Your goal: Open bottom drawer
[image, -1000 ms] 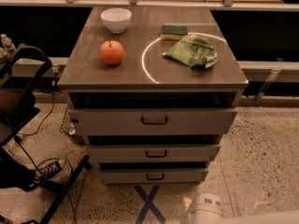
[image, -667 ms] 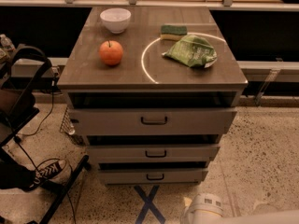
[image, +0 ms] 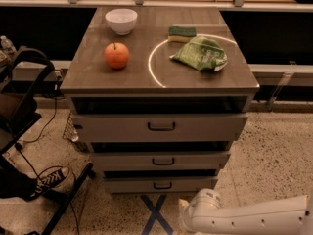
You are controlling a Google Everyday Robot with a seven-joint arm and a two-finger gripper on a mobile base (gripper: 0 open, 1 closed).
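Opening not begun.
Slim grey-beige bottom drawer (image: 161,184) looks shut; white arm (image: 244,219) below it, can't tell its end effector's state.

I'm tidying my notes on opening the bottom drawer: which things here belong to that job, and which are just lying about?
For the job: bottom drawer, its handle, the arm low at the right; can't make out the gripper's state.
Lying about: bowl, apple, sponge, green bag, top drawer, middle drawer.
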